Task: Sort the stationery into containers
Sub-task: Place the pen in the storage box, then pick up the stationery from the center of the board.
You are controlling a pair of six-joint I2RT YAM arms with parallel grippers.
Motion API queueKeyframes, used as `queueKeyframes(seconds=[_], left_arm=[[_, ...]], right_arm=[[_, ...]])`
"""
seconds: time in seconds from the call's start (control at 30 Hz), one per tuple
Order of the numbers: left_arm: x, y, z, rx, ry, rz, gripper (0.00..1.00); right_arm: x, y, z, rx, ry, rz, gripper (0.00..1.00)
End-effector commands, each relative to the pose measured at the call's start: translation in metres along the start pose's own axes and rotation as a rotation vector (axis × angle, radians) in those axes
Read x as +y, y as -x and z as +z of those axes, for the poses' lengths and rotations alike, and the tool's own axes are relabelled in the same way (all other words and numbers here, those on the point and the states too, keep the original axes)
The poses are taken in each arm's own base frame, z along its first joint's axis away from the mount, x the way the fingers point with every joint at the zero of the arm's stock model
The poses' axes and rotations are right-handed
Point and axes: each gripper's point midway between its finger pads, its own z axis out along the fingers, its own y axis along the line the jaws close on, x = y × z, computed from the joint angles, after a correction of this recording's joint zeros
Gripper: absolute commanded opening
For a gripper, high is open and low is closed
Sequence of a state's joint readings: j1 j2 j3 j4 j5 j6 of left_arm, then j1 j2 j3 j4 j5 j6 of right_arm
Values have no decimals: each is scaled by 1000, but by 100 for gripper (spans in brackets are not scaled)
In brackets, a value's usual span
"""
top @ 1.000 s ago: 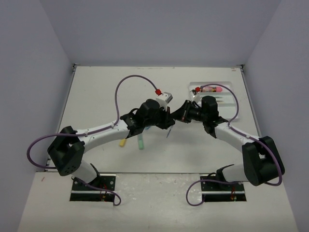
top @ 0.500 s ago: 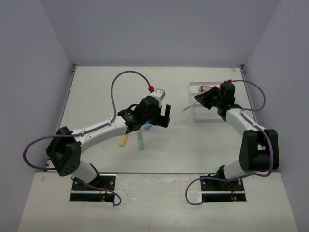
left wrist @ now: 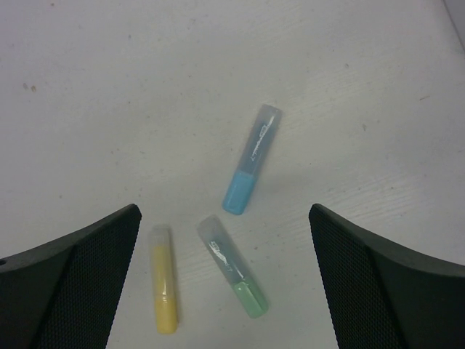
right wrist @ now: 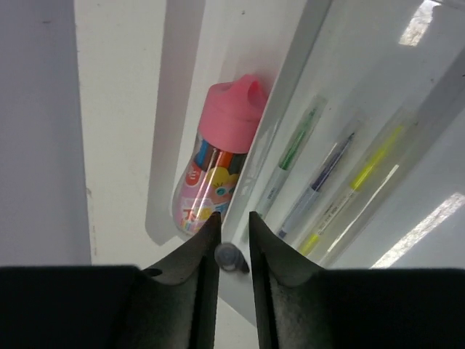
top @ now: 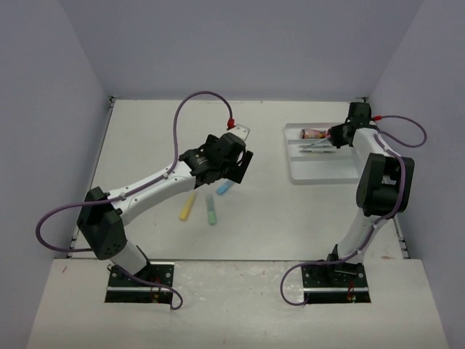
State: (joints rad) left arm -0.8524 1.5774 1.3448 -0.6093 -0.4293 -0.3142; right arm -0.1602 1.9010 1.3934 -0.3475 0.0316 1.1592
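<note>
The left gripper [left wrist: 224, 212] hangs apart above a stubby light-blue plastic marker [left wrist: 251, 160], with a green marker [left wrist: 232, 265] at its 6 o'clock and a yellow marker [left wrist: 163, 280] at 7. They look light, stiff and slick, so a mid-barrel pinch should suit. The right gripper [right wrist: 232, 233] clamps a thin grey pen [right wrist: 227, 256] over the white divided plastic tray [top: 320, 173].

White-and-black arms [top: 145, 193], purple cables [top: 204, 93]

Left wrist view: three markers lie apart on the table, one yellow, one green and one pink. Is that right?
Not quite. The third marker is light blue, not pink, as the left wrist view shows. It lies apart from the yellow marker and the green marker on the table.
</note>
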Motion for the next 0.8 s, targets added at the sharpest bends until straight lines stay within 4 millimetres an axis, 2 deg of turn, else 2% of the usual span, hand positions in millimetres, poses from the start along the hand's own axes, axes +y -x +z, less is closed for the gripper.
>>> queueKeyframes(seconds=[0.0, 0.07, 0.1, 0.2, 0.27, 0.33, 0.4, 0.47, 0.5, 0.6, 0.67, 0.7, 0.77], left_arm=[[1, 21, 10, -61, -18, 127, 100], [0, 29, 21, -75, -47, 137, 100], [2, 31, 31, -69, -65, 134, 100], [2, 28, 56, -32, -129, 129, 100], [-5, 21, 75, 2, -218, 137, 100], [-15, 16, 89, 30, -275, 177, 100], [-19, -6, 105, 108, -298, 236, 99], [-24, -20, 112, 163, -327, 264, 98], [-25, -24, 115, 177, -331, 270, 98], [-30, -47, 126, 241, -352, 268, 89], [-30, -59, 131, 275, -352, 258, 79], [-31, -67, 134, 293, -351, 252, 74], [-32, -82, 140, 324, -345, 238, 71]], right_arm=[[-14, 8, 2, -19, -82, 17, 48], [-16, 5, -2, -8, -86, 8, 60], [-14, 5, -5, -4, -77, -2, 62], [-1, 2, -19, 9, -21, -54, 64], [14, -11, -33, 28, 37, -164, 64], [30, -27, -56, 22, 95, -283, 65], [46, -43, -86, 9, 170, -393, 65], [51, -76, -109, 35, 243, -530, 65], [52, -85, -117, 41, 267, -561, 65], [54, -110, -143, 69, 340, -635, 65], [50, -124, -158, 91, 379, -665, 65], [49, -130, -165, 107, 403, -674, 65], [49, -136, -174, 115, 437, -683, 65]])
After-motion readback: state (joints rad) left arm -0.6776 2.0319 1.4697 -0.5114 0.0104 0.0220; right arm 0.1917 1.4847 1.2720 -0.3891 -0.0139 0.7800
